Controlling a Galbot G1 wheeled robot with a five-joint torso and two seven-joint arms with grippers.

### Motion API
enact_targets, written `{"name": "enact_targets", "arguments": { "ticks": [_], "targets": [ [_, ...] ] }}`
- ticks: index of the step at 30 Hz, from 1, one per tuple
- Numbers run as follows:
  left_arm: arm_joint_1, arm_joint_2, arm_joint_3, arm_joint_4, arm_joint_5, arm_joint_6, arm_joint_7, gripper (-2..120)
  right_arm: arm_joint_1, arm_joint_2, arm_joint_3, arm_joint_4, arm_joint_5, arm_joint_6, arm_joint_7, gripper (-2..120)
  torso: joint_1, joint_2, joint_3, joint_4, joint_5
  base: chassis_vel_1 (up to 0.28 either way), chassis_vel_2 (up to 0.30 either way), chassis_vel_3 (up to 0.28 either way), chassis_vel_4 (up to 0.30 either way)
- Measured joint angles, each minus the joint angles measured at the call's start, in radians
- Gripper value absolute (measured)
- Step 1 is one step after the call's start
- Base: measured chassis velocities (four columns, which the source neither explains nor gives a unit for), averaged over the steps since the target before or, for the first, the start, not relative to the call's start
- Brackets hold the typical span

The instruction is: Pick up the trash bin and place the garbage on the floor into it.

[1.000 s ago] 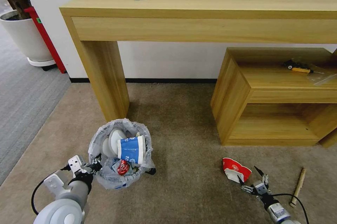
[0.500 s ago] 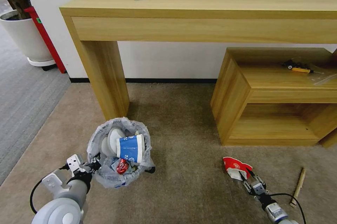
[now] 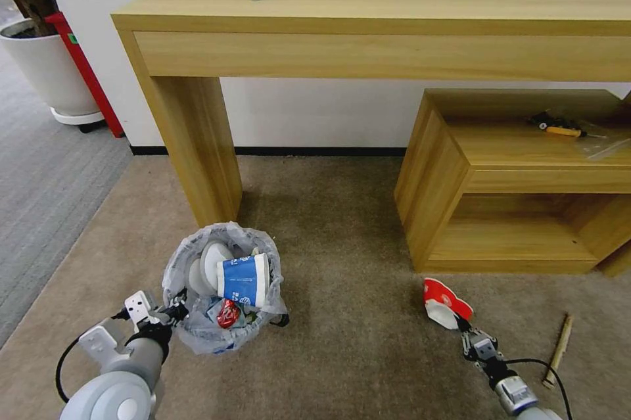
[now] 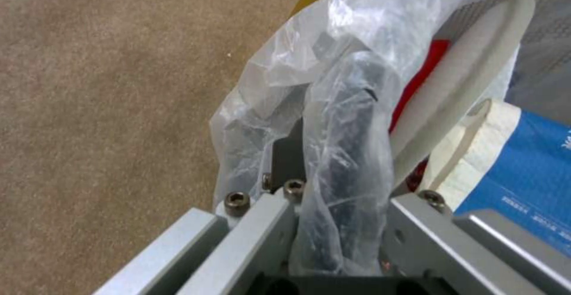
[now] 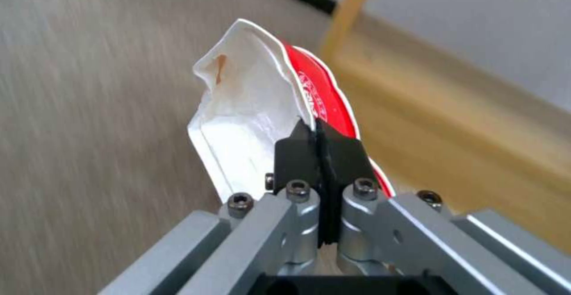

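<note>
- Two grippers engaged. Nearest us, our left gripper (image 3: 176, 310) is clamped on the rim of the trash bin (image 3: 223, 285), pinching the bag liner (image 4: 333, 121) between its fingers.
- Our right gripper (image 3: 461, 326) has gone from spread wide beside the red-white cup (image 3: 444, 302) a second ago to fully closed on the cup's edge; the right wrist view shows the black pads (image 5: 297, 152) pressed together on the paper wall.
- The cup has shifted slightly and looks raised off the floor (image 3: 348, 341), so we read the grasp as made and the lift as under way.
- The bin sits on the floor by the desk leg (image 3: 197, 150), holding a blue-white carton (image 3: 244, 279), a white slipper (image 3: 213, 262) and a red wrapper (image 3: 228, 313).
- The wooden stick (image 3: 557, 350) lies on the carpet to the right, untouched.
- Farther back: low shelf (image 3: 519, 183), desk top.
- Remaining, as we judge it: drop the cup in the bin, then the stick.
</note>
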Motion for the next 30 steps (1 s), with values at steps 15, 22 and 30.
{"name": "enact_targets", "arguments": {
  "ticks": [15,22,30],
  "targets": [
    [0.011,0.001,-0.017,0.010,0.004,0.000,-0.001,0,0.098,-0.106,-0.119,0.369,0.041,0.001,-0.034,0,0.000,0.000,0.000,0.0001,0.0000,0.000,0.000,0.000,0.000],
    [0.009,-0.010,-0.018,0.014,0.009,0.000,-0.003,0,0.177,-0.178,-0.161,0.526,0.173,0.002,-0.185,0,0.000,0.000,0.000,0.0001,0.0001,0.000,0.000,0.000,0.000],
    [0.002,-0.024,-0.009,0.023,0.024,0.003,-0.005,0,0.230,-0.229,-0.180,0.684,0.242,0.002,-0.306,0,0.000,0.000,0.000,0.0000,0.0000,0.000,0.000,0.000,0.000]
  ]
}}
